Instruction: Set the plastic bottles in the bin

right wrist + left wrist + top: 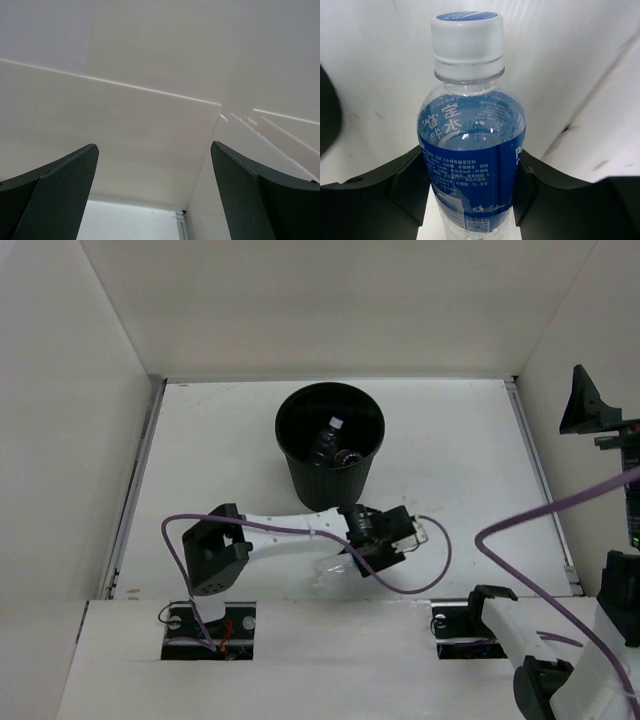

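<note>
1. Two black and white robot arms sit at the near edge of a flat white surface [460,460] with white walls around it.
2. The left gripper [392,533] reaches out to the right, low down, just in front of the round black plastic bin [330,485].
3. It holds a small clear plastic bottle with a blue label and a white cap [470,150].
4. The two black fingers [402,187] press on the bottle's sides, one on the left and one on the right, around the blue label.
5. The bottle's cap points away from the gripper, toward a white wall.
6. From above, the gripper hides most of this bottle, so I cannot tell if it rests on the surface or is lifted up.
7. The bin stands upright in the middle of the surface, near the back.
8. Inside the bin lies a clear bottle with a small white cap [328,438].
9. Something dark lies beside it in the bin, but it is too dim to tell what it is.
10. The right gripper [155,192] is wide, with its two dark fingers far apart.
11. It is high up on the right side, well apart from the bin, and it faces a white wall.
12. A purple cable [440,560] loops along each arm.
</note>
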